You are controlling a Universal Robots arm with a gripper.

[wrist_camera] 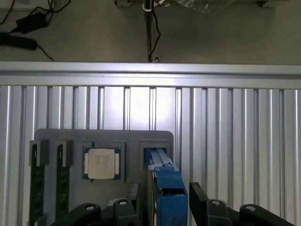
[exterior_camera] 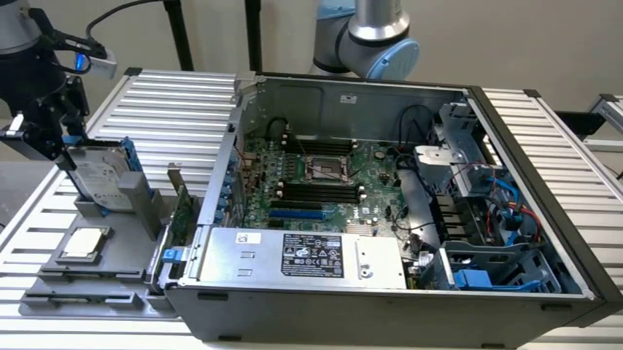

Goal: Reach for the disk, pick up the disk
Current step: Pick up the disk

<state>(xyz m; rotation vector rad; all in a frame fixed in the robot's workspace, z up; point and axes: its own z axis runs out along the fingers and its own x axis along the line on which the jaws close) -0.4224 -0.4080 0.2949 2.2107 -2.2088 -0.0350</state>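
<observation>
The disk (exterior_camera: 98, 173) stands on edge in a grey holder (exterior_camera: 141, 198) at the exterior view's left, beside the case (exterior_camera: 389, 310). The gripper (wrist_camera: 165, 200) is spread wide astride it, probably not touching. The disk looks stiff, rather heavy and shock-sensitive, so grip its flat faces.

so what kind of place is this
Probably a robotics lab bench for computer assembly work: an opened PC case with its motherboard bare, a grey fixture tray holding the disk upright, and a ribbed aluminium table.
</observation>
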